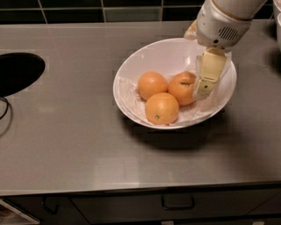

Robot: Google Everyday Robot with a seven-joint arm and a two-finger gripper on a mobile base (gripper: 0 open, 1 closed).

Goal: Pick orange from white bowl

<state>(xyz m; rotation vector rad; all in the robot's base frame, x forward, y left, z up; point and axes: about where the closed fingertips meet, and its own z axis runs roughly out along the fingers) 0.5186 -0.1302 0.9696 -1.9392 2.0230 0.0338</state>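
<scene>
The white bowl stands on the grey counter, lined with crumpled white paper, and holds three oranges. The orange with the dark stem scar lies at the right of the group. A plain orange is to its left, and an orange with a tiny green speck is in front. My gripper hangs over the right side of the bowl, open. One cream finger reaches down just right of the scarred orange, close to or touching it. The other finger is mostly hidden behind the wrist.
A dark round opening is cut into the counter at the left, with a black cable beside it. Dark tiles run along the back. A drawer handle shows below the counter's front edge.
</scene>
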